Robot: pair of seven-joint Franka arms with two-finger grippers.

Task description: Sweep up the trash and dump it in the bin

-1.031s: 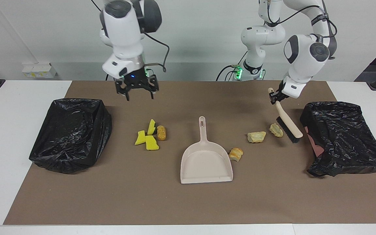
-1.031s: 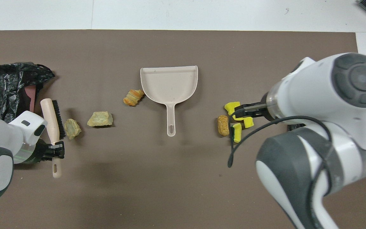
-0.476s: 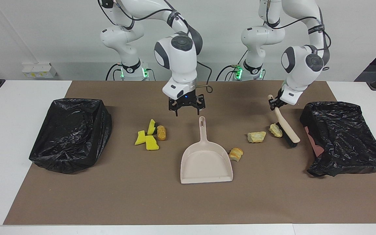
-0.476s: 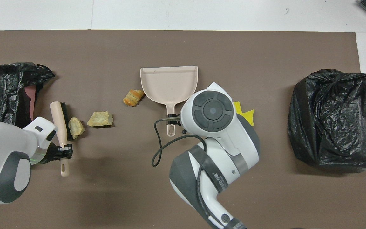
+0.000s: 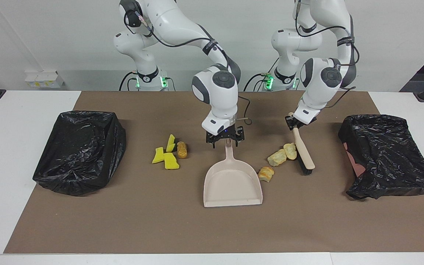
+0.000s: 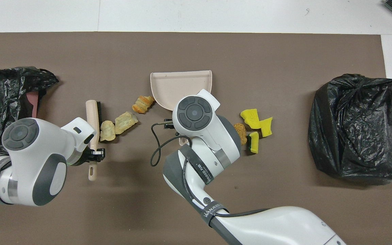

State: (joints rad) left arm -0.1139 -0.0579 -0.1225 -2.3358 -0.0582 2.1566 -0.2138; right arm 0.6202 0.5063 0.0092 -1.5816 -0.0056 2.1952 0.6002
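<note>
- Two pale chunks [image 5: 281, 154] lie against the brush [image 5: 302, 149], pinched by the left claw [image 5: 293, 123], bristles herding them dustpanward.
- Right claw [image 5: 224, 141], spread, straddles the dustpan [image 5: 233, 184] handle; yellow wedges [image 5: 165, 154] sit beside it.

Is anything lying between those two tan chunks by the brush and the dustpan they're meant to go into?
Yes: a third tan chunk lies against the dustpan's side wall, roughly between it and the two tan chunks at the brush.
</note>
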